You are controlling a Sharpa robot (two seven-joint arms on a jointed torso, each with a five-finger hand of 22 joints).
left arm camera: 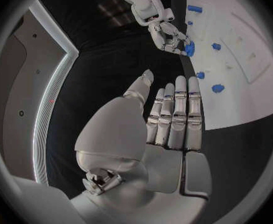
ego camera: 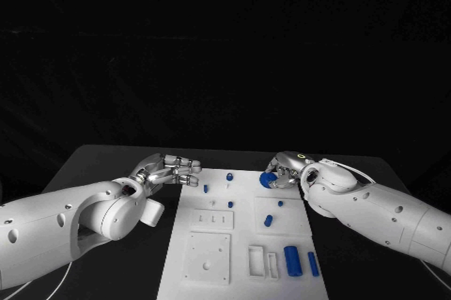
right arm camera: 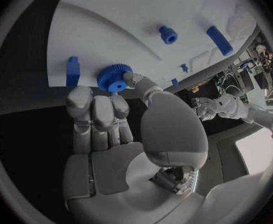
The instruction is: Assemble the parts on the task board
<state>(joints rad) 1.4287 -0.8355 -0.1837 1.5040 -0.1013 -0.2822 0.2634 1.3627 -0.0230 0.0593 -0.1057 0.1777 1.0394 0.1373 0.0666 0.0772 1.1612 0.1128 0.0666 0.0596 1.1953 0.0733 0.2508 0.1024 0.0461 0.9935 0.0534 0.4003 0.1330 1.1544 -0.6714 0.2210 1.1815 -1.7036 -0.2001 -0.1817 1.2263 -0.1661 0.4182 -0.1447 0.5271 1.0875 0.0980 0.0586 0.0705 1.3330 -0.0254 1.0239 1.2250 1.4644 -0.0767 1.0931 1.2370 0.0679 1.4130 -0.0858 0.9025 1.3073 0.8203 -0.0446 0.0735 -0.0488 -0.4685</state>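
Note:
The white task board (ego camera: 242, 251) lies in the middle of the black table. My right hand (ego camera: 287, 169) hovers over the board's far right corner and pinches a blue gear (ego camera: 269, 179) between thumb and fingers. In the right wrist view the gear (right arm camera: 114, 78) sits at the fingertips (right arm camera: 93, 102), just above the board (right arm camera: 130, 15). My left hand (ego camera: 173, 170) is beside the board's far left corner, fingers stretched out, holding nothing. The left wrist view shows that hand (left arm camera: 171, 120) flat over the dark table, with the right hand (left arm camera: 163, 31) and the gear (left arm camera: 190, 48) beyond it.
Small blue parts stand on the board's far half: a peg (ego camera: 229, 177), another (ego camera: 206, 188), a short piece (ego camera: 269, 220). Two blue cylinders (ego camera: 292, 261) lie near its front right. White raised blocks (ego camera: 208, 256) sit at the front left. A blue block (right arm camera: 73, 70) lies by the gear.

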